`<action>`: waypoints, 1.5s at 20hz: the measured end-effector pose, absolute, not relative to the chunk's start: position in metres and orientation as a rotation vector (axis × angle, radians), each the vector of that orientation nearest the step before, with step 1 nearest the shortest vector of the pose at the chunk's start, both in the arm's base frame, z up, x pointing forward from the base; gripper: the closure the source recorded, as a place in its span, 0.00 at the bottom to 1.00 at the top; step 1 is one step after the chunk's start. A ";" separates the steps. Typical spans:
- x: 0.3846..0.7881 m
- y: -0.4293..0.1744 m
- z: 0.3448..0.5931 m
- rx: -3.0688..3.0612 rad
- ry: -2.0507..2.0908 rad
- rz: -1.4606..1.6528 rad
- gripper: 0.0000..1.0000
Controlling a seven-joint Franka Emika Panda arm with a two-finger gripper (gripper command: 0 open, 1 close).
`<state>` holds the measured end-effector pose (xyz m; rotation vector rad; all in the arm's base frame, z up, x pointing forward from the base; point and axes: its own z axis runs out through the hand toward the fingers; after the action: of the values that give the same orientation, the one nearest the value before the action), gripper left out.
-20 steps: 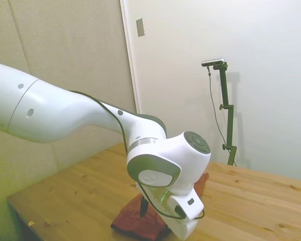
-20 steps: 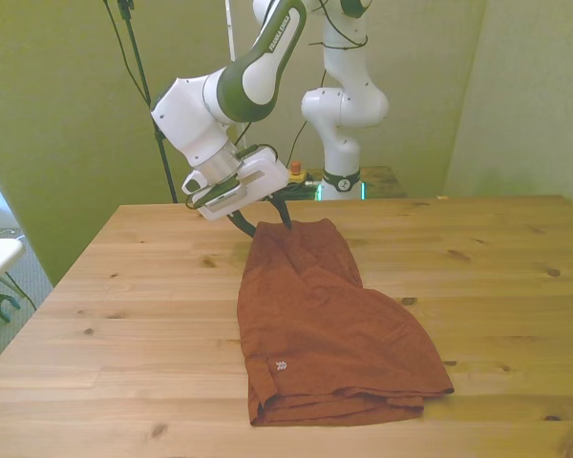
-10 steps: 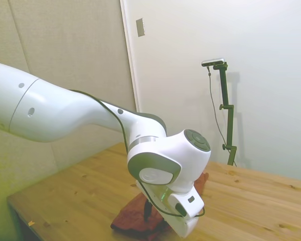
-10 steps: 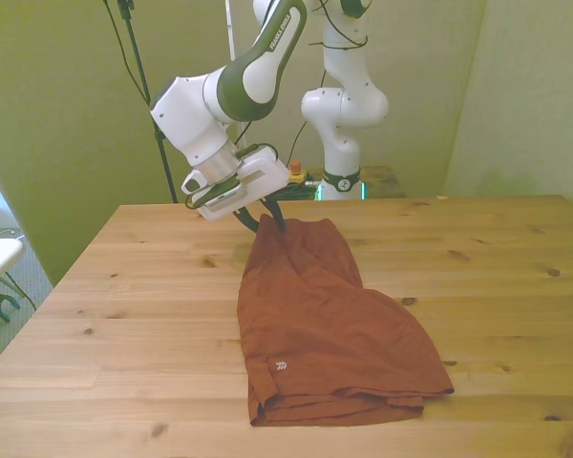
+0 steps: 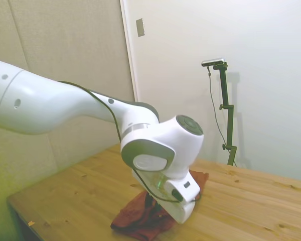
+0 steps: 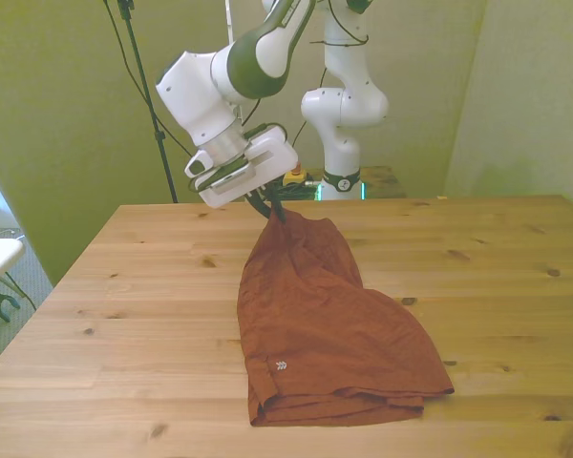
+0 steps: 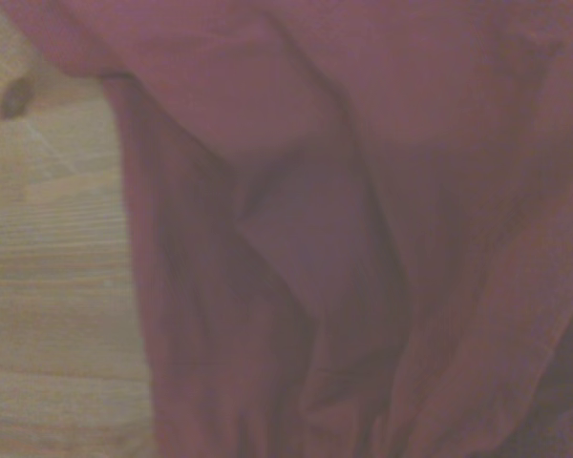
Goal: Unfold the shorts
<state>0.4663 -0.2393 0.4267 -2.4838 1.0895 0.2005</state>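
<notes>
Fabric fills the wrist view: blurred rust-red folds of the shorts (image 7: 344,239) with a strip of the wooden table (image 7: 48,286) beside them. From the front, the shorts (image 6: 320,315) lie folded, spreading away from the gripper (image 6: 272,212) toward the table's (image 6: 124,315) near edge, a small pale logo close to the hem farthest from it. The dark fingers are pinched together on the garment's corner, which is pulled up into a peak beneath them. Behind the gripper, the white arm (image 6: 239,72) slopes upward.
</notes>
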 end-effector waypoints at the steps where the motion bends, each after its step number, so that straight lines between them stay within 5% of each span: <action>1: 0.472 -0.224 0.436 -2.502 1.069 0.192 1.00; 10: 0.509 -0.116 0.471 -2.619 0.904 0.189 1.00; 11: 0.512 -0.105 0.470 -2.639 0.885 0.198 0.00; 21: 0.545 0.011 0.452 -2.751 0.662 0.284 0.00; 26: 0.550 0.014 0.438 -2.754 0.662 0.314 0.00; 30: 0.558 0.004 0.457 -2.731 0.790 0.246 0.00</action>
<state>0.5578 0.0036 0.4573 -2.7307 0.7900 0.2460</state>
